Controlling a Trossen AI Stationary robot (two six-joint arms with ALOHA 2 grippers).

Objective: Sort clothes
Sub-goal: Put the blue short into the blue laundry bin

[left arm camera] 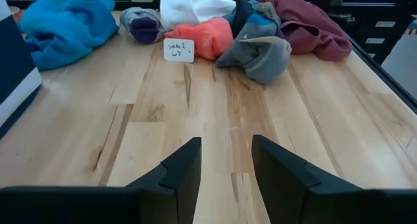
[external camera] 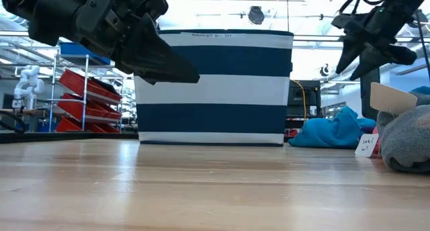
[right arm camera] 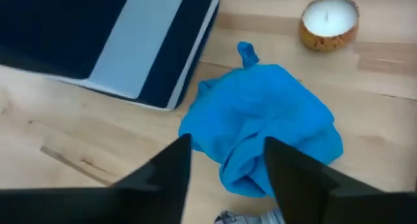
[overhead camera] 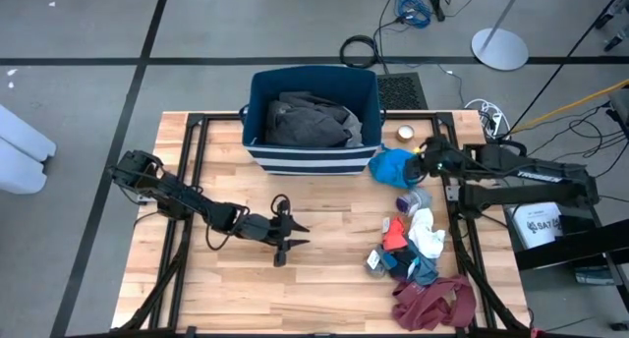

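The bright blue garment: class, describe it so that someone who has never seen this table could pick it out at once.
Start at the striped bin at the back of the wooden table. Just off its right front corner lies the bright blue garment, crumpled, directly below the open right gripper, with a small candle beyond it. Unlike the clothes pile nearer the front, it lies alone and is one vivid blue.

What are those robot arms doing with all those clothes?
They are sorting clothes. The right gripper hangs open just above the bright blue top beside the striped bin, not holding it. The left gripper waits open over bare table, holding nothing. A dark grey garment already lies in the bin. A pile of clothes still sits on the table's right side.
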